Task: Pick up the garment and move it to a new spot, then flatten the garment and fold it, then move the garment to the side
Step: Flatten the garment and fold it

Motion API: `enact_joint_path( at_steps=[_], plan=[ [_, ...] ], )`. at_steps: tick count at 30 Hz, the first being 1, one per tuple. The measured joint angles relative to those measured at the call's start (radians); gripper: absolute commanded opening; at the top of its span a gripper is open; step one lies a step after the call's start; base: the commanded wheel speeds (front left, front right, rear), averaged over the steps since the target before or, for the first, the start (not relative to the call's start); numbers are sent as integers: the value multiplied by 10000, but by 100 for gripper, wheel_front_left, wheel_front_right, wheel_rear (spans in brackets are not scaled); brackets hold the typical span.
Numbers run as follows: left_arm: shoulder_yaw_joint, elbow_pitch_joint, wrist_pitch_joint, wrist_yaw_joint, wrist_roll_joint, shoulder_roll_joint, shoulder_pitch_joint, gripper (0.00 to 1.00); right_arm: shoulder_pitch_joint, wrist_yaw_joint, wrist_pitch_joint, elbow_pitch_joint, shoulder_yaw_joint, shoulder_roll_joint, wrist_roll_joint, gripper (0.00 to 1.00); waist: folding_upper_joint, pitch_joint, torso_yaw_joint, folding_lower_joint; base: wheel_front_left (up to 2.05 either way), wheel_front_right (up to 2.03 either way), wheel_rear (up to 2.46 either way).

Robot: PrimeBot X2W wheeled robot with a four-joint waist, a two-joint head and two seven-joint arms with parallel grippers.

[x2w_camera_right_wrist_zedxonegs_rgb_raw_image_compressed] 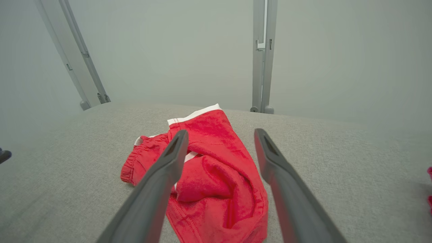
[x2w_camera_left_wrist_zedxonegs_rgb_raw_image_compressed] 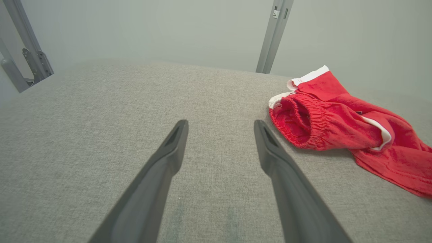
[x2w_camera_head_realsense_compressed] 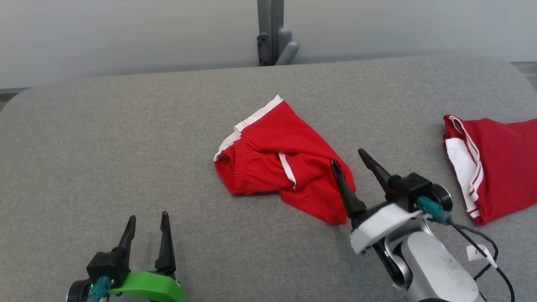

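1. Grey cloth-covered tabletop (x2w_camera_head_realsense_compressed: 105, 167): carries everything.
2. Crumpled red garment (x2w_camera_head_realsense_compressed: 281, 163), shorts with white trim: lies near the middle of the tabletop, slightly toward its right edge. Probably light, limp and quick to bunch; best pinched at the elastic waistband or a hem corner.
3. Another red second garment (x2w_camera_head_realsense_compressed: 495, 163): lies at the right edge, well apart.
4. Empty right tool (x2w_camera_head_realsense_compressed: 348, 157): jaws spread wide, hovers tilted forward at the nearer hem, one finger over the cloth.
5. Empty left tool (x2w_camera_head_realsense_compressed: 148, 216): equally wide, sits low by the near edge, well apart from the shorts.
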Motion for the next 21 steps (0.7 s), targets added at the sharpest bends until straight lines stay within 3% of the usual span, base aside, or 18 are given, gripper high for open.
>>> enact_joint_path(
  at_steps=[10,16,21],
  plan=[
    [-1406,-125,2,268,-755,4,-720,100,-3234,2,0,3062,1221,-608,173,100,0,1144,1373,1,0,0,0],
    [-1503,-253,2,403,-915,10,-784,100,-4135,2,58,4614,1687,-809,104,100,-1,1800,2065,0,0,0,0],
    [-1651,-337,0,479,-1005,10,-921,100,-4502,2,42,5189,1950,-857,79,100,0,2270,2384,1,0,0,0]
  ],
)
